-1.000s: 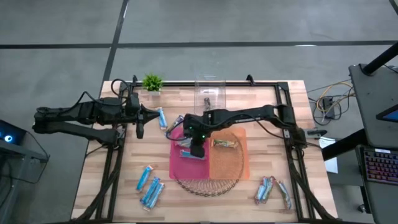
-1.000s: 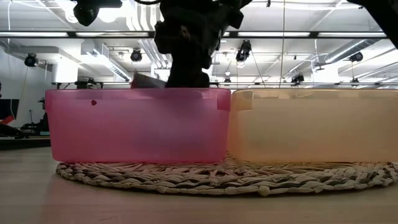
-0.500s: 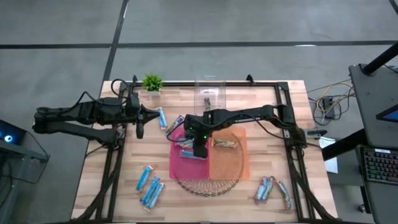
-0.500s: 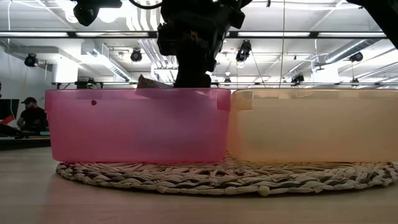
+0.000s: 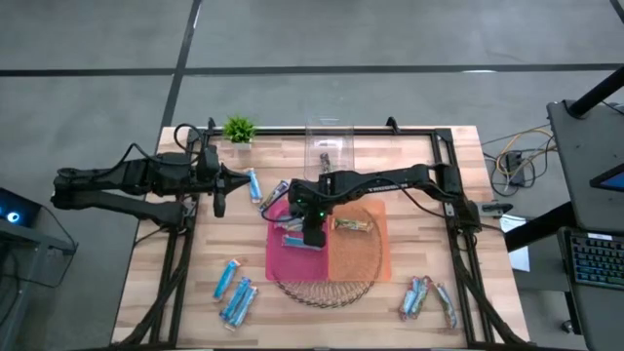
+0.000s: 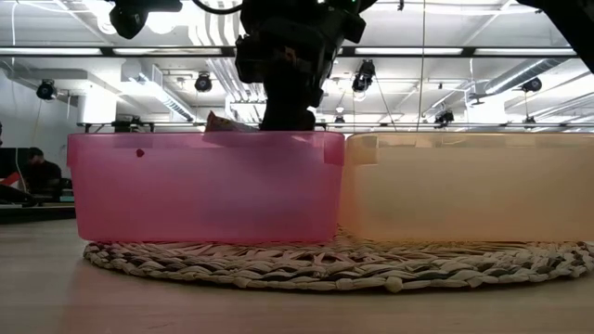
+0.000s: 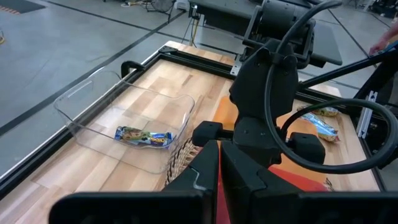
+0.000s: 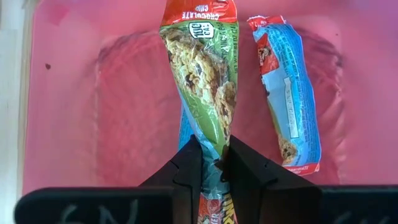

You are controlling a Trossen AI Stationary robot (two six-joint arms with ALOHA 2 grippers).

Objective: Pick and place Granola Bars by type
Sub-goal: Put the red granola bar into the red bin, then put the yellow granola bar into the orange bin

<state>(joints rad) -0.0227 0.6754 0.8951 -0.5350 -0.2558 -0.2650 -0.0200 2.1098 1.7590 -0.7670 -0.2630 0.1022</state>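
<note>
Both arms are matte black, built of slim tubular links joined by blocky housings. A small green light glows on the right arm's wrist housing, and thick black cables loop around that housing. Each end effector (image 8: 211,163) carries two dark, angular, wedge-shaped fingers (image 7: 245,177) with flat faces.

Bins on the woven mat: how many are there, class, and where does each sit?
2: the pink bin sits on the mat's left half, the orange bin against it on the right.
</note>
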